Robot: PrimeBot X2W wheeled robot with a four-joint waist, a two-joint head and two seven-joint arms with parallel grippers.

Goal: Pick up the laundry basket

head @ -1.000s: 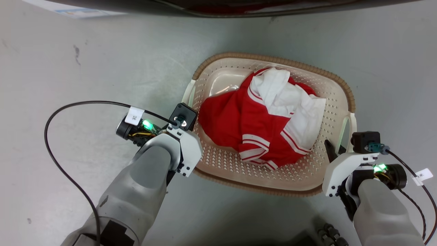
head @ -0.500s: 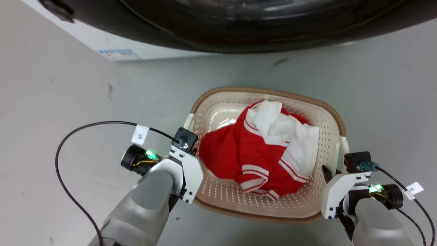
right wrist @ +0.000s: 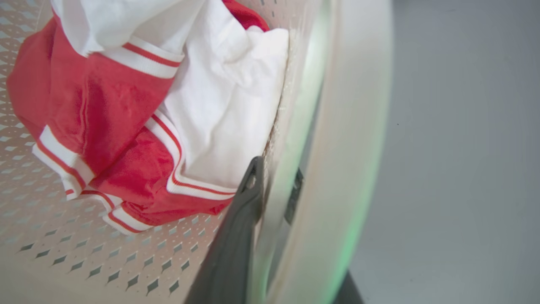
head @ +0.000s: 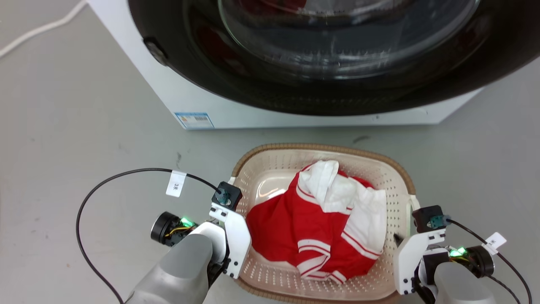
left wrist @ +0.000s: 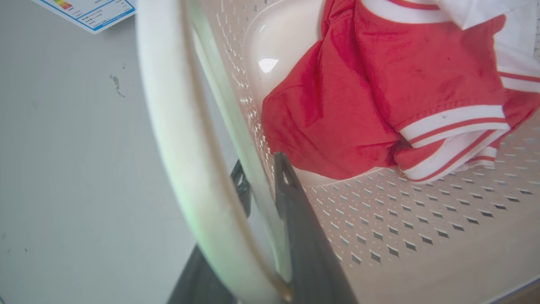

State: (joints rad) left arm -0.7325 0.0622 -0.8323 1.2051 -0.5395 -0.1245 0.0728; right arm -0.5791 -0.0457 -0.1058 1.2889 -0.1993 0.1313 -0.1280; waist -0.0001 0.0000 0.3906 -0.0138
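Looking along the left gripper (left wrist: 259, 166), I see one dark finger inside the laundry basket (left wrist: 379, 219) and the other outside it, in the gap between the perforated wall and the white side handle (left wrist: 168, 126). The two fingers are drawn in tight with the wall pinched between them. A red and white garment (left wrist: 358, 97) lies bunched on the basket's bottom, just beside the inner finger.

The right gripper (right wrist: 274, 173) mirrors this on the opposite side. One finger is pressed to the inside of the wall next to the white cloth, the other is tucked behind it under the handle loop, and the pair is clamped on the plastic.

From the head view the basket sits between the two arms, above the grey floor (head: 63, 169), near the front of the washing machine (head: 202, 97) with its dark round door. Its bottom has left the floor.

As I read it, both holds are made and the lift is the step in hand. The next move calls for both arms to rise together at the same rate, so the basket keeps level and the clothes stay put. The thin walls may flex under the pinch, and the rim wants keeping clear of the machine's door.
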